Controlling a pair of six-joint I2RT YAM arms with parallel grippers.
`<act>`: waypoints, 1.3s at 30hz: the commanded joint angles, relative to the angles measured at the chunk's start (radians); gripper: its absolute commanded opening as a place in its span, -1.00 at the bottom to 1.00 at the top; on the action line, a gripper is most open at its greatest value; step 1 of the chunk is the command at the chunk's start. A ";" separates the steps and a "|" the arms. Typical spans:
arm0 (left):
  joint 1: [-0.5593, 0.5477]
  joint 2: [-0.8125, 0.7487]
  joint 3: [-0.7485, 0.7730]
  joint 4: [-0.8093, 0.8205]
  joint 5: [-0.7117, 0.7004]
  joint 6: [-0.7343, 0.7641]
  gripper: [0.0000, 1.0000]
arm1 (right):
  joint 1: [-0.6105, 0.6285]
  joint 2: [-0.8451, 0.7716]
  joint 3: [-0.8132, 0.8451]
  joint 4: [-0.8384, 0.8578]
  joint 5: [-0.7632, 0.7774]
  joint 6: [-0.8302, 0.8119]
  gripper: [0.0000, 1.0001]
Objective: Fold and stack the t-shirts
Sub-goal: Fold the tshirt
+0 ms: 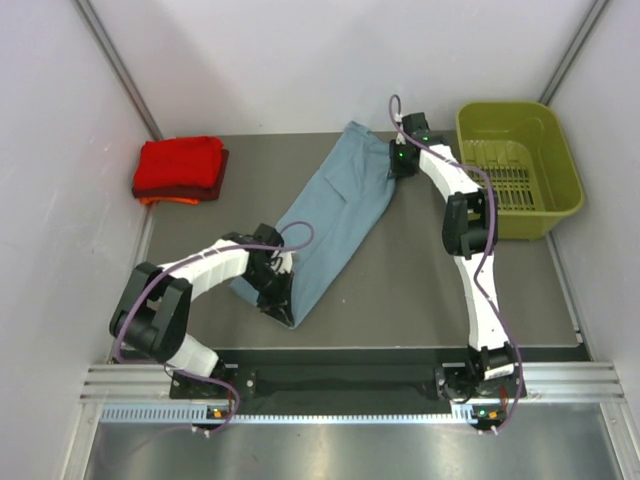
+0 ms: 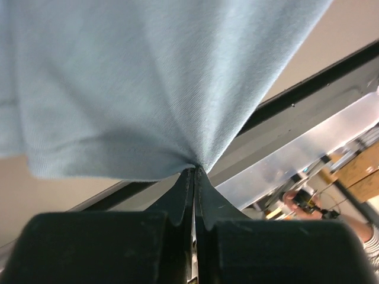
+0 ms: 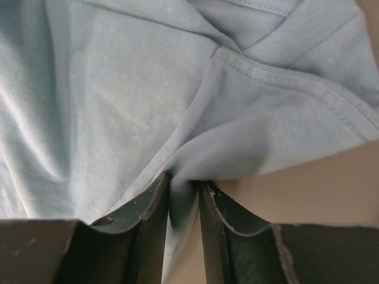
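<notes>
2 hands grip 1 garment between them. The grey-blue t-shirt point(image 1: 335, 212) lies drawn out in a long, narrow band across the middle of the table point(image 1: 430, 290). It runs diagonally from the near left to the far right, wider at the far end and tapering toward the near one.

The left hand point(image 1: 282, 298) sits at the shirt's near end, close to the table's front edge. In the left wrist view the left hand point(image 2: 194, 173) has its 2 fingers pressed together with no gap between them. They pinch a small pucker of the t-shirt point(image 2: 148, 77) at their tips, and creases fan out from that point across the cloth.

The right hand point(image 1: 402, 158) is at the shirt's far right corner. Seen from the right wrist, the right hand point(image 3: 184, 182) has its jaws set narrow, and a fold of the t-shirt point(image 3: 118, 89) is gathered and clamped between them. The cloth wrinkles toward the grip.

A stack of folded t-shirts point(image 1: 180, 168) rests in the far left corner of the table, well apart from the grey-blue one. Bright red is on top, with dark red and orange edges showing beneath it. An olive-green basket point(image 1: 520, 120) stands at the far right, just beside the right arm.
</notes>
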 commanded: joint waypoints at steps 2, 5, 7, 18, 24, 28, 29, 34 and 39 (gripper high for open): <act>-0.095 0.054 0.064 0.019 0.029 -0.018 -1.00 | 0.045 0.055 0.104 0.107 0.007 0.024 -0.46; -0.165 0.100 0.113 0.025 0.034 -0.014 -1.00 | 0.059 0.072 0.139 0.122 0.019 0.026 -0.47; -0.222 0.134 0.159 0.023 0.025 0.002 -1.00 | 0.064 0.075 0.153 0.130 0.027 0.026 -0.47; -0.432 0.319 0.411 0.017 -0.029 0.062 -1.00 | 0.052 0.055 0.174 0.150 0.025 0.020 -0.49; -0.503 0.384 0.498 0.023 -0.043 0.069 -1.00 | 0.030 0.073 0.208 0.171 0.016 0.017 -0.50; -0.528 0.422 0.555 0.017 -0.049 0.071 -1.00 | 0.019 0.095 0.236 0.189 0.001 0.023 -0.54; -0.532 0.428 0.560 0.020 -0.051 0.069 -1.00 | 0.018 0.104 0.239 0.194 -0.001 0.023 -0.55; -0.567 0.484 0.638 0.022 -0.069 0.072 -1.00 | 0.013 0.128 0.265 0.203 -0.005 0.029 -0.56; -0.600 0.554 0.719 0.017 -0.067 0.075 -1.00 | -0.004 0.096 0.251 0.188 -0.007 0.031 -0.54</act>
